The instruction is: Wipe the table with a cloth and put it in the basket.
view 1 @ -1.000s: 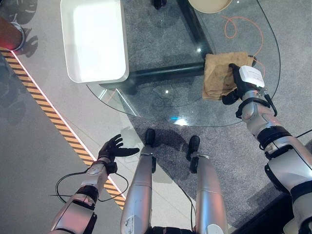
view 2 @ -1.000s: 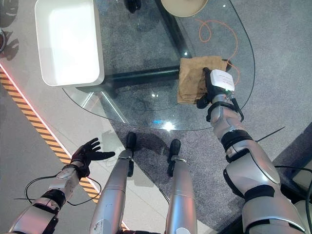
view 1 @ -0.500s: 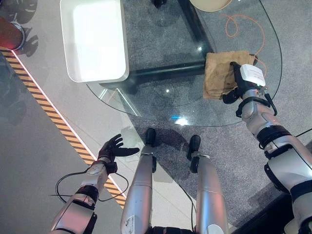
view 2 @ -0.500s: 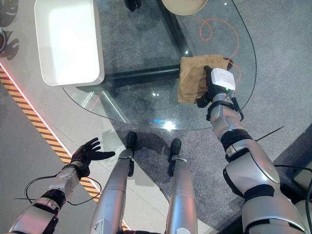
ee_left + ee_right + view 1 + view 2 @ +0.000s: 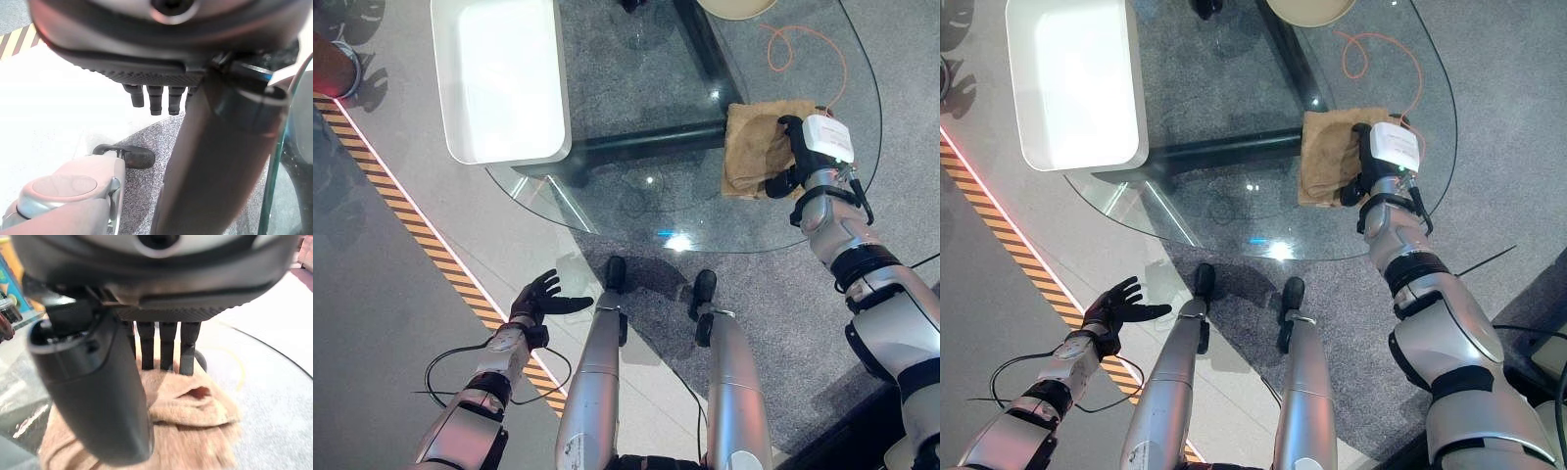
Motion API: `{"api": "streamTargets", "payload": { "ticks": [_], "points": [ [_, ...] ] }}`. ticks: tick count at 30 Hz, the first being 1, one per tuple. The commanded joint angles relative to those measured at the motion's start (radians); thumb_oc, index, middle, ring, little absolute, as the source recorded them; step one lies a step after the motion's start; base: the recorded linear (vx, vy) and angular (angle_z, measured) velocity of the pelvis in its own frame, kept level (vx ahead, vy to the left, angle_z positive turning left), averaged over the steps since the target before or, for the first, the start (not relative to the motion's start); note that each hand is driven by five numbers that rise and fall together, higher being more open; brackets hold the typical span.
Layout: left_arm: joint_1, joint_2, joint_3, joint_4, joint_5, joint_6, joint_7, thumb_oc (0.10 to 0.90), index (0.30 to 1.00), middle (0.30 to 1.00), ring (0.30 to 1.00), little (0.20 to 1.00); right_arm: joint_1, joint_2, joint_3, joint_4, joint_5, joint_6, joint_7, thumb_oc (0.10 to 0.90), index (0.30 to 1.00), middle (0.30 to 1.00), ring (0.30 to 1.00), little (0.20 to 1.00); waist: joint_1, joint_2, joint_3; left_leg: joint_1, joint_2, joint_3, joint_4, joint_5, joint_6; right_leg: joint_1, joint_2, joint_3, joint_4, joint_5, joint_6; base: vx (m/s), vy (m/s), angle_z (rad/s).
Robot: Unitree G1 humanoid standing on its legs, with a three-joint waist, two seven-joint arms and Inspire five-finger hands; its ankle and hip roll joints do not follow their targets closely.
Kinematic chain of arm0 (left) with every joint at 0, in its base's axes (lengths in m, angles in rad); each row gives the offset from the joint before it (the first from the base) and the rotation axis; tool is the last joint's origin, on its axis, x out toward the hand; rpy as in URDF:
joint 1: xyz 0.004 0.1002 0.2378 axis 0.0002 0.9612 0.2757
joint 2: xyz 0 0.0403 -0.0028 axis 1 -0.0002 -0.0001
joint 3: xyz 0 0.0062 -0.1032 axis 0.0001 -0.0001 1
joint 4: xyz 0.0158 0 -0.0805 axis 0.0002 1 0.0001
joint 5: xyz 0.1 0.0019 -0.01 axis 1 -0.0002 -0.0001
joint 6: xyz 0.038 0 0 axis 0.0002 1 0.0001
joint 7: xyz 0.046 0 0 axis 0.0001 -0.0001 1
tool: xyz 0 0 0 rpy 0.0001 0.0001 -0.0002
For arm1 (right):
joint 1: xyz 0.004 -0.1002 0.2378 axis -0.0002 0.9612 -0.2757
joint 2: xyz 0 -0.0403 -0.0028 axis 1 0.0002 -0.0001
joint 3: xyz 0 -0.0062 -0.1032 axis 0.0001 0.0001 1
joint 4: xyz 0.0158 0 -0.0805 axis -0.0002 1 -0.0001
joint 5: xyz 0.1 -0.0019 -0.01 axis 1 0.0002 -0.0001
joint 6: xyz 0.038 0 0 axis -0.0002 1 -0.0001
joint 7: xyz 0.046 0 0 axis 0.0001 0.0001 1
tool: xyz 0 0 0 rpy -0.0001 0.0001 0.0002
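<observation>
Right wrist view: right hand [image 5: 161, 308] w/ straight fingers [image 5: 166, 350] held open over tan cloth [image 5: 190, 431].

Two head views look steeply down from above the glass table [image 5: 607, 186], set slightly apart side by side; both share the table's near rim, the white basket [image 5: 499, 78] at its far left, and the tan cloth [image 5: 1327, 157] toward its right. Left wrist view sits very close behind the left hand [image 5: 156, 73], off the table's near left edge, facing the floor. Right wrist view looks along the right hand [image 5: 166, 308] from very near, onto the cloth.
</observation>
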Motion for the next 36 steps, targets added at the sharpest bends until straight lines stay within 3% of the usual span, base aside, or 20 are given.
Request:
{"api": "streamTargets", "payload": {
  "ticks": [1,36],
  "points": [
    [0.008,0.003,0.005,0.004,-0.02,-0.018,0.014,0.8,0.9,0.9,0.9,0.9,-0.051,-0.057,0.029,0.001,-0.023,-0.007,-0.025,0.1,0.3,0.3,0.3,0.2,-0.001,0.041,-0.023,0.008,-0.067,0.067,0.043,-0.051,0.098,0.003,0.045,-0.08,-0.022,0.025,-0.021,0.0,0.0,0.0],
    [0.006,0.004,0.003,-0.004,-0.023,-0.021,0.018,0.8,0.9,0.9,0.9,0.9,-0.065,-0.052,0.046,-0.019,-0.012,0.0,-0.032,0.1,0.3,0.3,0.3,0.2,0.0,0.044,-0.023,0.008,-0.069,0.07,0.035,-0.048,0.099,0.001,0.047,-0.083,-0.028,0.027,-0.022,0.0,-0.001,0.01]
  ]
}}
